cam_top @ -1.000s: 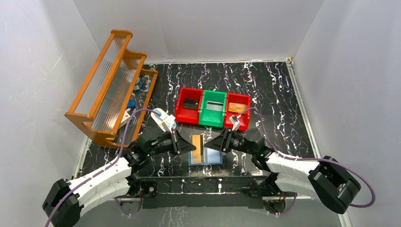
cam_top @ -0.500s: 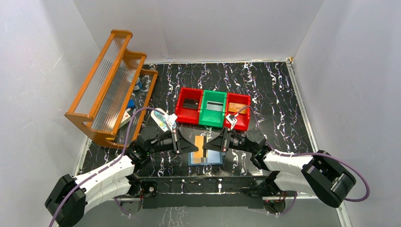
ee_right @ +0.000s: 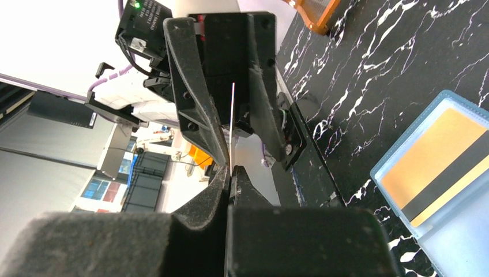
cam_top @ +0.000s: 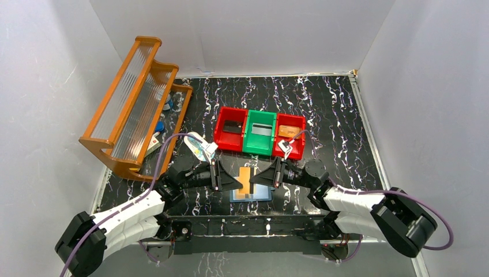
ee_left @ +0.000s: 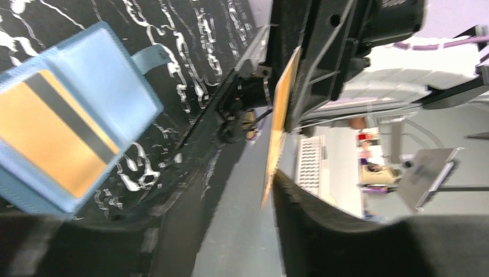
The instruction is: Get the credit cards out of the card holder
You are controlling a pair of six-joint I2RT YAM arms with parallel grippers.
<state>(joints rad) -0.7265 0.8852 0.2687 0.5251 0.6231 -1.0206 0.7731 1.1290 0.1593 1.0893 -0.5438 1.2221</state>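
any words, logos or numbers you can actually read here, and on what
No text is readable in any view.
tan-orange card in the card holder: only a black stripe, no print visible.
held card in the right end effector: nearly edge-on, nothing readable.
white-and-blue oval case: markings too small to read.
items in the orange rack: labels too small to read.

Left pincer [cam_top: 236,183] parted; right pincer [cam_top: 257,179] pinched shut; tips facing.

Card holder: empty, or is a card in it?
Not empty: a tan-orange striped card sits in the card holder in both wrist views.
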